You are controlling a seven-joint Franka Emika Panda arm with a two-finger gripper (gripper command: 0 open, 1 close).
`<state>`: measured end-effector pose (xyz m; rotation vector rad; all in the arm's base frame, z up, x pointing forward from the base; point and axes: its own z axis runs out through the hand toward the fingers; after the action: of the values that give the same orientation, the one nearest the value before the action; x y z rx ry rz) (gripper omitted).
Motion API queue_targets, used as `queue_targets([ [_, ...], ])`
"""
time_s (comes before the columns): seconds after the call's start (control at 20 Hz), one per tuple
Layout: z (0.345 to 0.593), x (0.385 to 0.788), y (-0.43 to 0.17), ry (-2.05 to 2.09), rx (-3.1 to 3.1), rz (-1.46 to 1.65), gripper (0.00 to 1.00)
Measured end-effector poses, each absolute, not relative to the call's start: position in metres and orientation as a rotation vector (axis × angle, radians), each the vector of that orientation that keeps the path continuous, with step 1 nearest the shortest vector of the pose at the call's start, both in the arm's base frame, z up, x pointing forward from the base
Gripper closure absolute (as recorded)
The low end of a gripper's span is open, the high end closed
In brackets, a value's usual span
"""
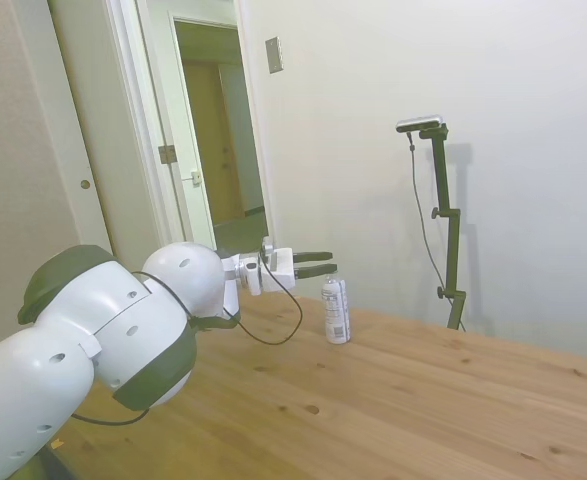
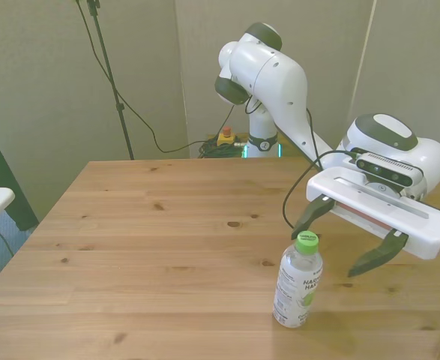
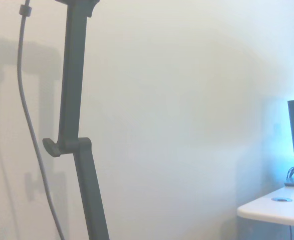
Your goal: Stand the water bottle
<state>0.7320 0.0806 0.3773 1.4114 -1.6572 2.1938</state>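
Right now I see the water bottle (image 2: 297, 282) upright on the counter (image 2: 145, 247), green cap up, its long axis vertical, near the front edge toward the front view's right. My claw (image 2: 347, 241) is spread wide and holds nothing; it hangs at cap height, just behind the bottle and a little toward the front view's right. I judge the standing done, so backing off must clear the cap.

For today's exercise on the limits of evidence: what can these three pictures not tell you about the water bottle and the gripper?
- Water bottle label text: too small to read in the front and side views.
- Wrist view: shows neither the bottle nor the table, only a wall, a camera stand and part of a white desk.
- Gripper in the side view: small and distant, its gap from the bottle's cap unclear.
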Motion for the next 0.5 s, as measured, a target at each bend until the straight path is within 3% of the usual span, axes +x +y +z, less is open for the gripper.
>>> queue_targets([
  [0.5,0.388,0.694,0.081,-1.689,1.414,2.168,0.00],
])
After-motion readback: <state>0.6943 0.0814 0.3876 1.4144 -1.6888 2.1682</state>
